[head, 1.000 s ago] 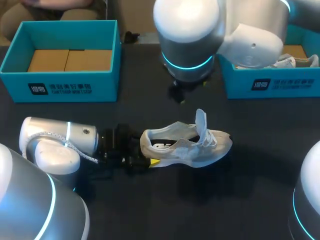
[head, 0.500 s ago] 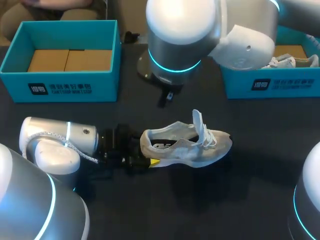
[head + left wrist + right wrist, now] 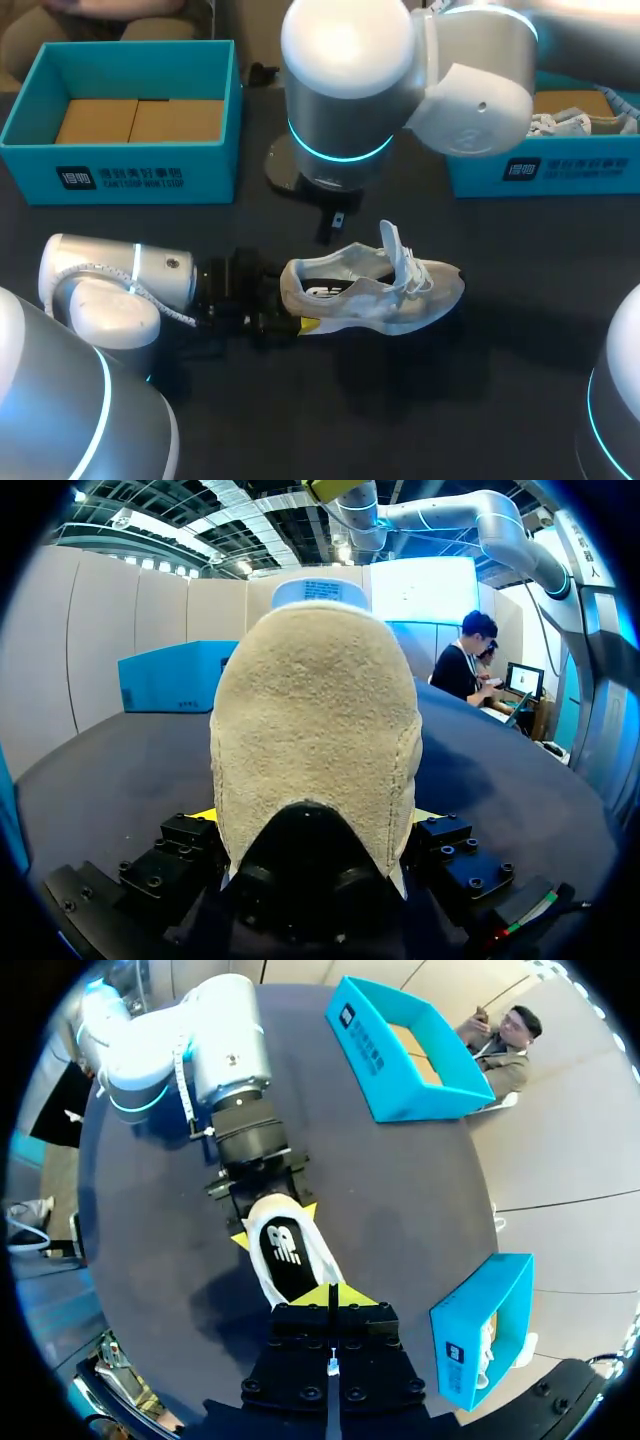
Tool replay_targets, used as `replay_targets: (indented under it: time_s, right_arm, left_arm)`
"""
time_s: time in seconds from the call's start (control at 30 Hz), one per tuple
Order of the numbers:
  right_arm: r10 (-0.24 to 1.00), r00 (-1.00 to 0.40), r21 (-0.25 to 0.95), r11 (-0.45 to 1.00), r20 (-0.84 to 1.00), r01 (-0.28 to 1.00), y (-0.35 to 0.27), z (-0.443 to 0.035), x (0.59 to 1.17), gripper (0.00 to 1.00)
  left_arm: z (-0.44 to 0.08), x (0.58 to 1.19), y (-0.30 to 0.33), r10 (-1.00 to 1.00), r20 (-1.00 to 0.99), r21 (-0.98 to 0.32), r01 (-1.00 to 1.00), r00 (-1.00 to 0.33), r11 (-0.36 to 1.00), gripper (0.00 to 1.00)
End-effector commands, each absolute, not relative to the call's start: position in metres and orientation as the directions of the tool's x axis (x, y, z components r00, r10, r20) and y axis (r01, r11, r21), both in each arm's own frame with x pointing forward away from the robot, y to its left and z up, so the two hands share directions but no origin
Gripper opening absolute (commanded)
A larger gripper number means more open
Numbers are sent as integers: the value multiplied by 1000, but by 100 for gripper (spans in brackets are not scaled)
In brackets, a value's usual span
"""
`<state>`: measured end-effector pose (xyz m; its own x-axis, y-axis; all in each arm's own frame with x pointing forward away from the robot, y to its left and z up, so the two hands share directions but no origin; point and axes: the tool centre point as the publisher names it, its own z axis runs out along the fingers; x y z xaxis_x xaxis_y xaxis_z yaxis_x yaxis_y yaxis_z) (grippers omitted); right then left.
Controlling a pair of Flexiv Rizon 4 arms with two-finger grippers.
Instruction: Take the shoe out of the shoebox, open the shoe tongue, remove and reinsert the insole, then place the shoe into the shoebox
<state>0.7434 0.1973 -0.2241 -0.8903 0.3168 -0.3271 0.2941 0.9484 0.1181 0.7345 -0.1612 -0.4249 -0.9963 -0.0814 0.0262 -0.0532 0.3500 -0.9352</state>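
Dark tabletop (image 3: 300,420), with a cream mesh sneaker (image 3: 380,295) lying upright on its sole, long axis left to right. Heel clamped in left gripper (image 3: 275,1225). Right gripper (image 3: 330,1297) pinched closed, empty, overhead. Black insole (image 3: 285,1252) just ahead of its tips.

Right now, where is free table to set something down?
Free: the table right of the shoe, in front of the right shoebox; also along the near edge. Crowded: left of the shoe, where the left tool grips it.

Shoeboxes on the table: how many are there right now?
2. The left shoebox stands far left; the right shoebox far right, partly hidden by the right arm.
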Motion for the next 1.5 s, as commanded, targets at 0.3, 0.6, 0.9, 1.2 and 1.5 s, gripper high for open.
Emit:
replay_targets:
  time_s: [0.3, 0.6, 0.9, 1.2, 1.5]
  right_arm:
    - [317, -891, 118, 949, -326, 294, 197, -225, 744, 0]
    - [174, -951, 57, 985, -255, 164, 203, -248, 738, 0]
    - [97, -977, 104, 991, -189, 79, 202, -282, 726, 0]
    - [72, -989, 112, 992, -131, 57, 198, -315, 727, 0]
    - [20, -996, 96, 995, -81, 12, 188, -339, 746, 0]
  left_arm:
    - [-426, 736, -162, -81, 27, -933, -54, -996, 355, 0]
    - [-426, 736, -162, -81, 27, -933, -54, -996, 355, 0]
    - [-426, 736, -162, -81, 27, -933, -54, -996, 355, 0]
    - [-426, 736, -162, -81, 27, -933, -54, -996, 355, 0]
    - [-426, 736, -162, -81, 27, -933, -54, -996, 355, 0]
